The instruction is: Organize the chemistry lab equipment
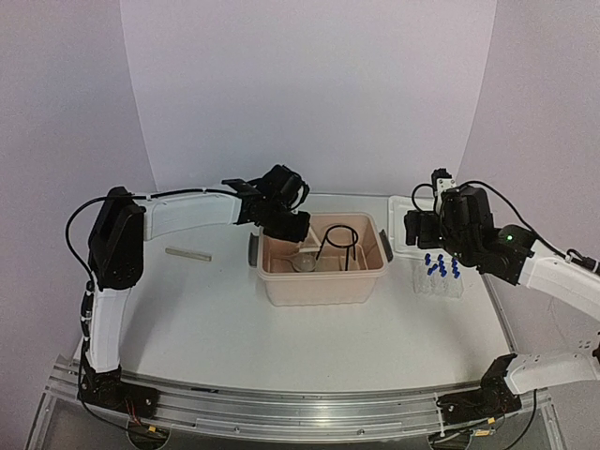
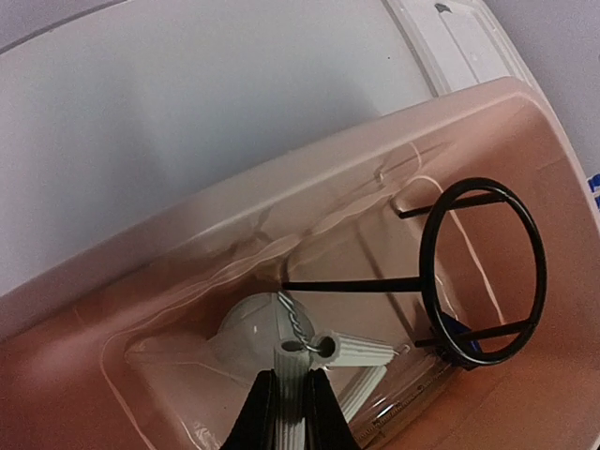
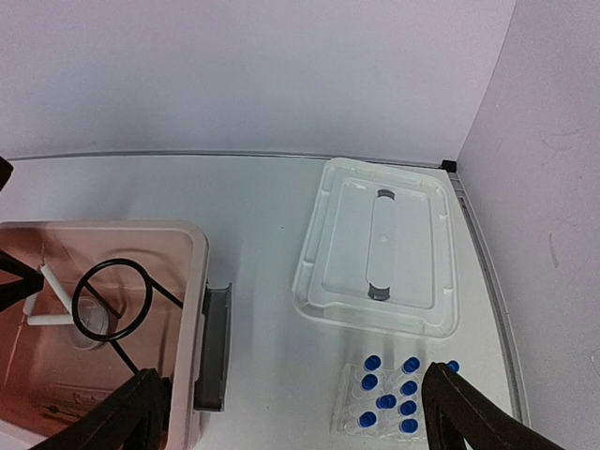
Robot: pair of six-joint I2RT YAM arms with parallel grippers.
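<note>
from above, the left gripper [image 1: 284, 228] dips into the far left corner of the beige tub [image 1: 323, 281]. the black wire ring stand [image 1: 339, 246] stands inside the tub, just right of the gripper, and a clear funnel [image 1: 305, 262] lies near it. a pale rod [image 1: 187, 253] lies on the table well left of the tub. the right gripper [image 1: 422, 230] hovers over the white lid [image 1: 401, 208], with the clear tube rack [image 1: 439, 279] of blue-capped tubes [image 1: 441, 266] just near of it.

in the left wrist view, the left gripper [image 2: 288, 405] is pinched nearly closed on the wooden clamp [image 2: 305, 361] (wire spring showing), above the funnel [image 2: 251, 328]. the ring stand [image 2: 483, 272] is to the right, a blue tip [image 2: 464, 336] behind its ring.

in the right wrist view, the right gripper [image 3: 300, 417] is spread wide and holds nothing. the rack [image 3: 349, 405] and tubes [image 3: 386, 401] lie between its fingers [image 3: 464, 412], the lid [image 3: 384, 244] beyond, the tub [image 3: 195, 281] to the left.
</note>
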